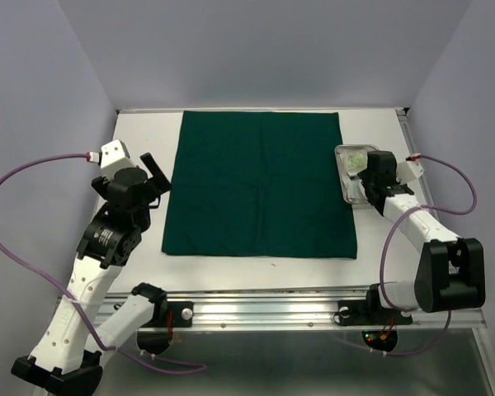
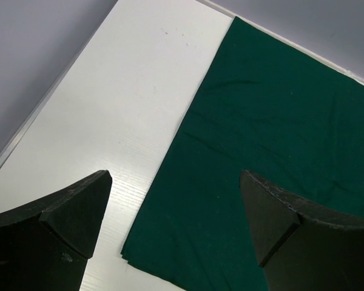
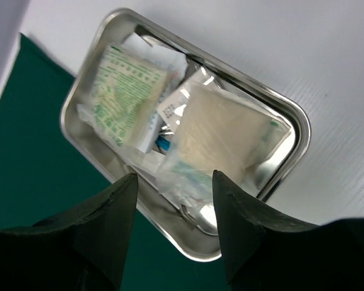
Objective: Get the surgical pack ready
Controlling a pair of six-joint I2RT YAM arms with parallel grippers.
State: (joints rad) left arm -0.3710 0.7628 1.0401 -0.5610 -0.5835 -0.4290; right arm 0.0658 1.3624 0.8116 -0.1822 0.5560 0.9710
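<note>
Pale lilac walls (image 1: 256, 49) enclose a white counter (image 1: 375, 132). A large dark green cloth drape (image 1: 260, 186) lies flat at its middle. At the drape's right edge, perhaps overlapping it, a small rectangular steel tray (image 3: 67, 115) holds white gauze packets (image 3: 221, 136). The right fingers (image 3: 124, 194) hover spread and empty above the tray. The left fingers (image 2: 91, 194) are spread wide over the drape's left edge.

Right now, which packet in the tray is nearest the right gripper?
The clear packet of beige gauze, just ahead of the right gripper; the green-printed packet lies farther back.
</note>
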